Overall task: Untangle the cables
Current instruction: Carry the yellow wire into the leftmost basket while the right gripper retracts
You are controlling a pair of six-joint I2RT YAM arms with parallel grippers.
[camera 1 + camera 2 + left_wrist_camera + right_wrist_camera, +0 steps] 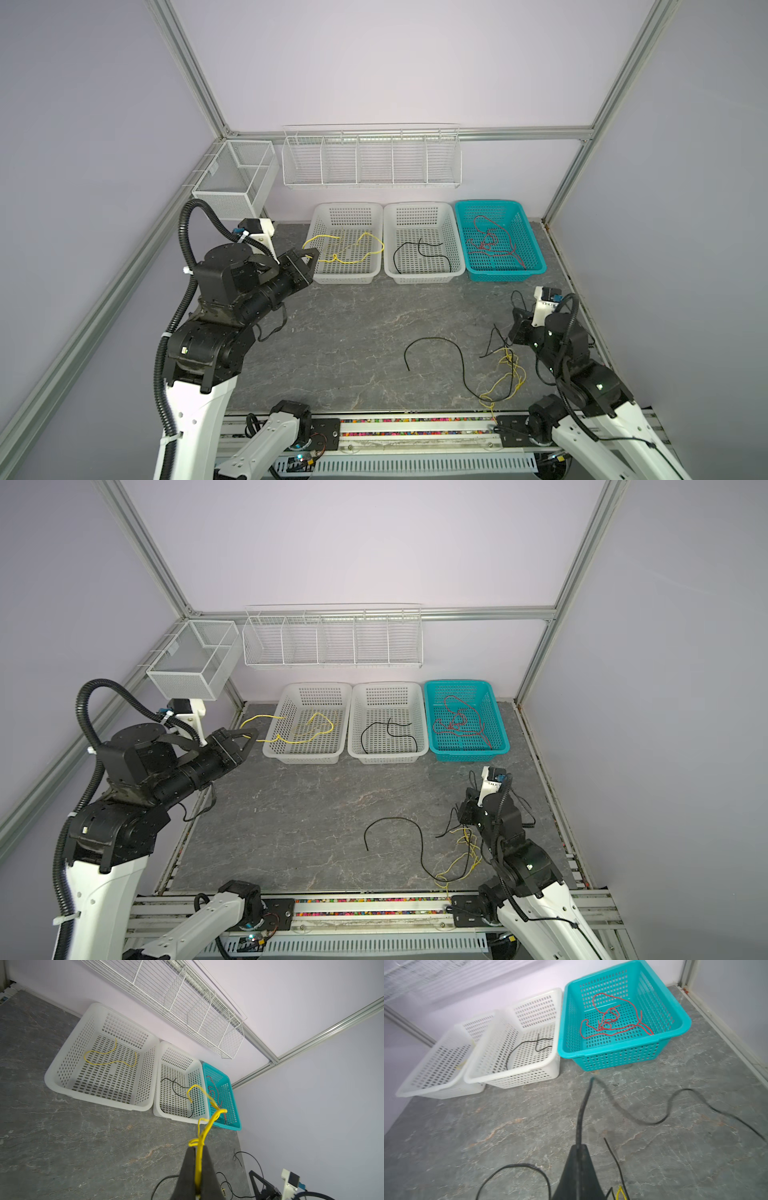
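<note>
The left gripper [311, 253] is pinched shut on a yellow cable [324, 237] beside the left white basket [347, 278], left of centre in both top views. Released here, its tail could hang over the rim. The right gripper [579, 1147] is clamped on a black cable [584, 1103] that seems to run into the black-and-yellow tangle [503, 374] at lower right — a hard pull could tighten the knot or drag everything along
</note>
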